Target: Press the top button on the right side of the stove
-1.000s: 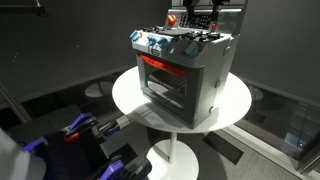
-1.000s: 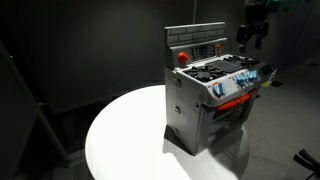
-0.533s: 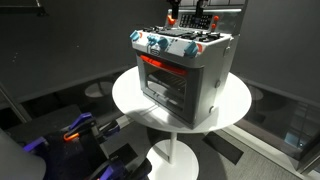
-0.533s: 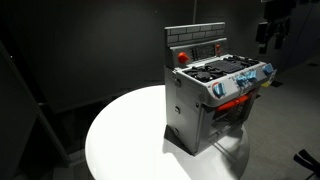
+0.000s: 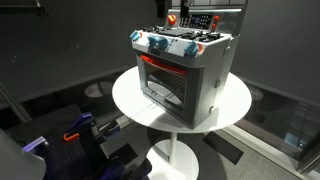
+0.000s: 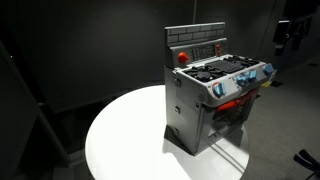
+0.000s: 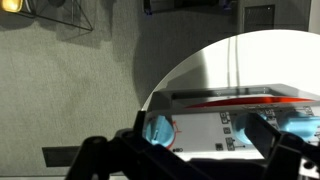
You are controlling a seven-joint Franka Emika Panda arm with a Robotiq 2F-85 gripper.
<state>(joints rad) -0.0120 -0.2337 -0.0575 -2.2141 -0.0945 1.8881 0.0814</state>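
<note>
The silver-grey toy stove [image 5: 190, 75] stands on a round white table [image 5: 232, 108] and shows in both exterior views [image 6: 205, 105]. It has a red handle above the oven window, blue-white knobs along the front and an upright back panel with a red knob [image 6: 182, 57]. My gripper [image 6: 290, 38] hangs in the air beside the stove, well apart from it and about level with its back panel. In the wrist view my gripper [image 7: 200, 138] has its fingers spread wide with nothing between them, and past them lies the stove's knob panel [image 7: 215, 122]. The red buttons on the right side of the back panel are visible.
The table [image 6: 120, 140] stands on a single white pedestal [image 5: 172, 155]. A blue and black device [image 5: 80, 130] lies on the floor by the table. Dark curtains surround the scene. The grey floor [image 7: 70, 90] shows in the wrist view.
My gripper has moved steadily away from the stove's back panel, out toward the frame edge in exterior view 2 and to the left in exterior view 1. The stove has not moved.
</note>
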